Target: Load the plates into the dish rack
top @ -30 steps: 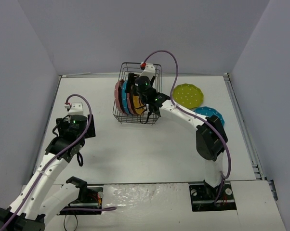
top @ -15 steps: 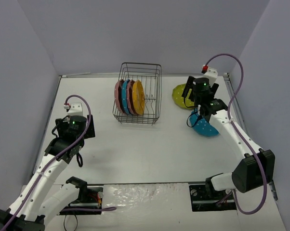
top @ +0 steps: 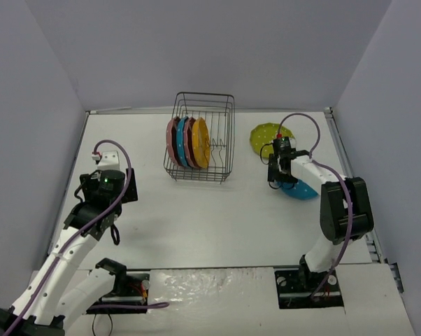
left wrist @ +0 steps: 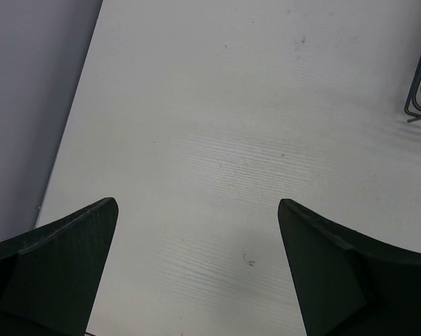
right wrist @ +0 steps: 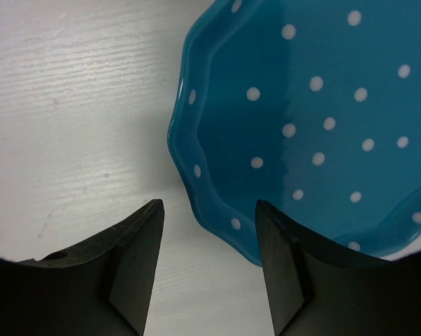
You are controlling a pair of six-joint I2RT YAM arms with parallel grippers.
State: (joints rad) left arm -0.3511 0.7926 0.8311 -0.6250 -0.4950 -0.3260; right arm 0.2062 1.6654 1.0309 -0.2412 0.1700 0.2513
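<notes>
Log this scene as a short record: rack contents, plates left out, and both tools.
dish rack: four plates standing upright; left to right pink, blue, pink, orange
on table: lime green plate; blue plate
right tool: open, fingers straddling the blue plate's rim
left tool: open, over the table, holding nothing
left to load: two plates

Four plates (top: 186, 142) in rack (top: 222, 150) (upright); two plates (top: 265, 134) rightward.
</notes>
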